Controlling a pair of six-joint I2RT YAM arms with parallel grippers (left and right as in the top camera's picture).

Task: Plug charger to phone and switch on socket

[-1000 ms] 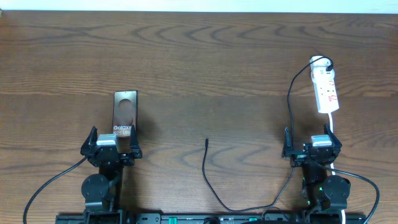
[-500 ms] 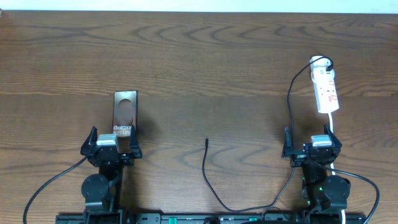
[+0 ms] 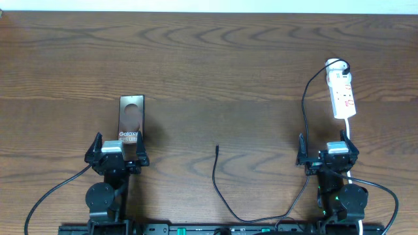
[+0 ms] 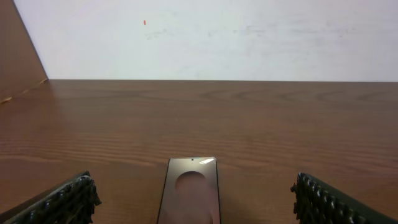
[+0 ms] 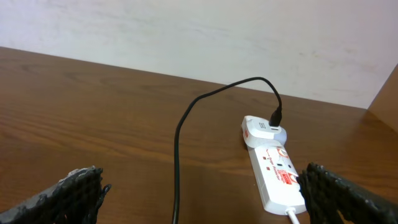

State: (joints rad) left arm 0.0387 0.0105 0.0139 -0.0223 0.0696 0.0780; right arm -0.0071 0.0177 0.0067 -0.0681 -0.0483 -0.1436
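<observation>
Jaws spread wide both sides, nothing held, left gripper [image 3: 119,149] at phone [image 3: 131,112] near end, right gripper [image 3: 328,151] near socket [image 3: 343,94]

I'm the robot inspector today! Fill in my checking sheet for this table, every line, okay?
Surface: brown wooden table.
Job's things: phone lies flat, lettering up; socket at far right; charger tip lies loose mid-table, not in the phone.
Clutter: nothing seen.
Grippers: left gripper open over the phone's near end; right gripper open; neither holds anything.
Cables: charger's other end is plugged in at the socket; white cord runs toward the right arm; black arm cables at the near edge.
Surroundings: pale wall behind the table.
</observation>
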